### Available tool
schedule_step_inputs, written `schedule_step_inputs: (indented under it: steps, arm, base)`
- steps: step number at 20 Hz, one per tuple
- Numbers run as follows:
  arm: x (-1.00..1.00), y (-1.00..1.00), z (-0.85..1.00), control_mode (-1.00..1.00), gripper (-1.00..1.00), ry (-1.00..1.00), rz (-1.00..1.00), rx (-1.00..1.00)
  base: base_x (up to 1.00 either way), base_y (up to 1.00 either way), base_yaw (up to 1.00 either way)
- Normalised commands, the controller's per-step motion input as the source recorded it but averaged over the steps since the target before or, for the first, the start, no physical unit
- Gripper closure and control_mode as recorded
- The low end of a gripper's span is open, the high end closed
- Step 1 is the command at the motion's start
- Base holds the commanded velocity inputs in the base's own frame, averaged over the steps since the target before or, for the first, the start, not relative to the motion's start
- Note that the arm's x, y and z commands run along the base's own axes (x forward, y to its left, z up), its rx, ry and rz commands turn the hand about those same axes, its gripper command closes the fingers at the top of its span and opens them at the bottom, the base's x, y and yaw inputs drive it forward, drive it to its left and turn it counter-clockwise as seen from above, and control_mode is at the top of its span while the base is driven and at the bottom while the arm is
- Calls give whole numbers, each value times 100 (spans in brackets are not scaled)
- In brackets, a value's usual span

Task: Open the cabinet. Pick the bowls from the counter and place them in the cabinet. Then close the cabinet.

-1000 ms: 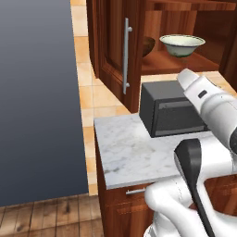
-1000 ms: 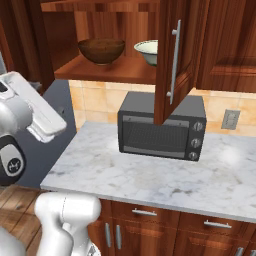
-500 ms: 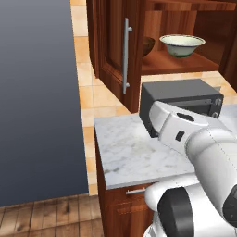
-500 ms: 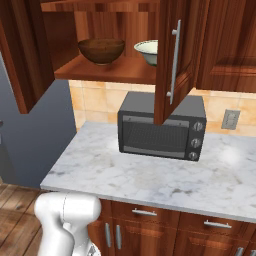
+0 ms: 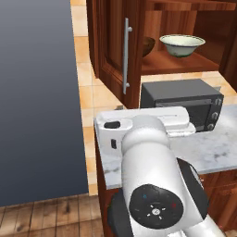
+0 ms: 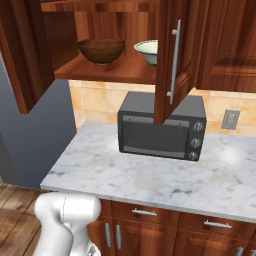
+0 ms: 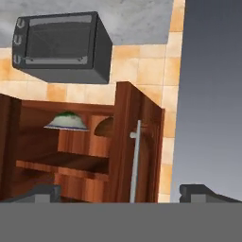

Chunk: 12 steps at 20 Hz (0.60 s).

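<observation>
Pincer (image 7: 121, 191): the two dark finger tips stand wide apart at the bottom of the hand view, nothing between them — open and empty. That view is rolled upside down; the tips frame the lower part of an open door of the dark reddish-brown wooden wall cabinet (image 6: 107, 70), without touching it.

Landmark: the dark grey boxy microwave (image 6: 161, 125) with three knobs, standing on the white-grey veined marble bench (image 6: 150, 172) against the tan tiled wall.

Cabinet: mounted directly above the microwave. Both raised-panel doors stand open. The right door (image 6: 175, 55), with its long vertical silver bar handle (image 6: 173, 62), swings out in front of the microwave's upper middle in the right base view. The left door (image 5: 113, 46), with its own silver bar handle (image 5: 126, 55), stands out above and left of the microwave in the left base view.

Bowls: both sit on the cabinet shelf above the microwave, apart from each other. The dark brown wood-look round bowl (image 6: 101, 50) is above the microwave's left end. The pale cream-green glossy round bowl (image 6: 146, 52) is to its right, partly hidden by the right door in the right base view; the left base view shows it in full (image 5: 182, 45).

Bench: the marble around the microwave carries no bowl — both are already up in the cabinet. Reddish-brown base cabinets with short silver handles sit under the slab.

A flat blue-grey panel (image 5: 37, 102) stands well left of the microwave, above the wooden plank floor (image 6: 15, 210).
</observation>
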Motion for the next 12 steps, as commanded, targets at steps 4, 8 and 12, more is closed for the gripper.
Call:
schedule_step_inputs:
  steps: [4, 8, 12]
  arm:
    - [98, 39, 0, -100, -100, 0, -2, -20]
    - [98, 14, -7, -100, -100, 0, -5, -14]
    - [80, -1, -22, -100, -100, 0, 0, -2]
  base:
    - [0, 0, 0]
    - [0, 0, 0]
    - [0, 0, 0]
